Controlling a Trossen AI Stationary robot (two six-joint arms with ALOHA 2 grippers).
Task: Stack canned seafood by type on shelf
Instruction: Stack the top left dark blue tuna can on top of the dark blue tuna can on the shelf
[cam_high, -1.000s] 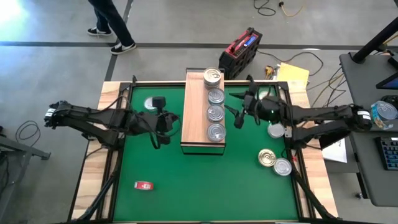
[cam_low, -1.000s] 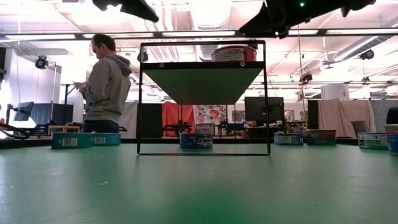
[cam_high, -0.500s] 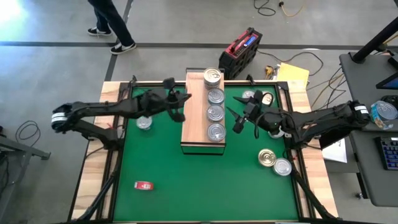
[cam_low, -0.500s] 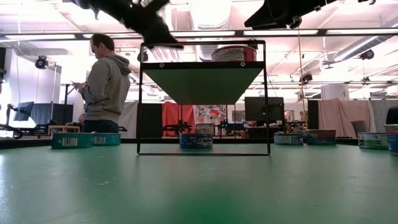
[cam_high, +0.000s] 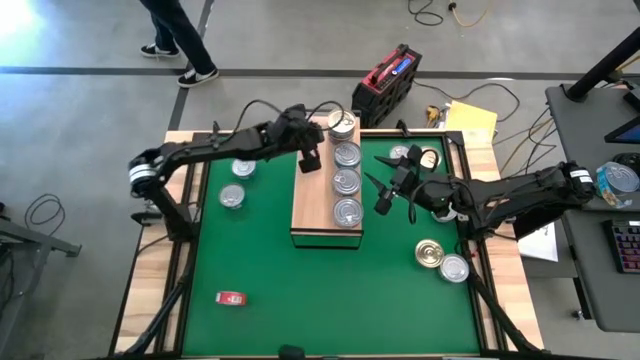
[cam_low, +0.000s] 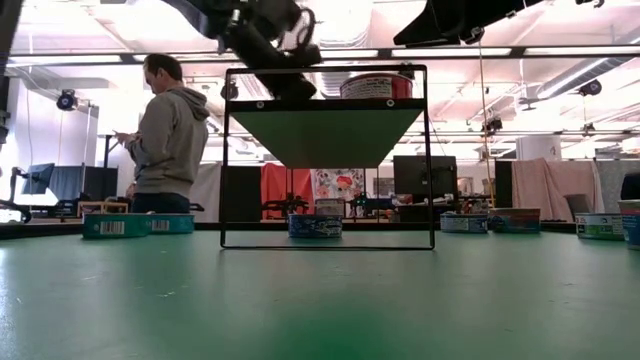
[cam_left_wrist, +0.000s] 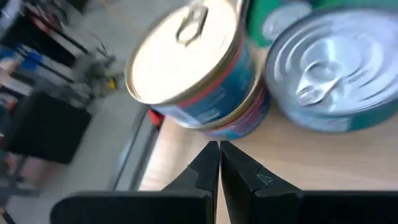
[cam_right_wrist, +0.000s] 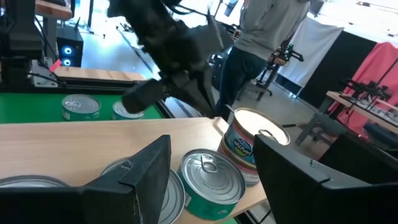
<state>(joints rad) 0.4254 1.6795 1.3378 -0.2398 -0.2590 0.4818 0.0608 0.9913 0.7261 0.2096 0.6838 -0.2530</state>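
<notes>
On the green-matted bench (cam_high: 330, 290), a long light-wood shelf (cam_high: 312, 200) with a dark frame, carrying a row of round flat silver-lidded tins (cam_high: 347, 182) and, at its far end, a gold-lidded stack of two (cam_high: 341, 123); more tins loose on the mat at either side. Above the shelf's far left corner, left arm stretched long and bent at the elbow, left gripper (cam_high: 308, 158) pinched fully shut on nothing, tips just short of the gold stack (cam_left_wrist: 193, 65). Right of the shelf, right arm reaching inward, right gripper (cam_high: 384, 186) parted and empty.
</notes>
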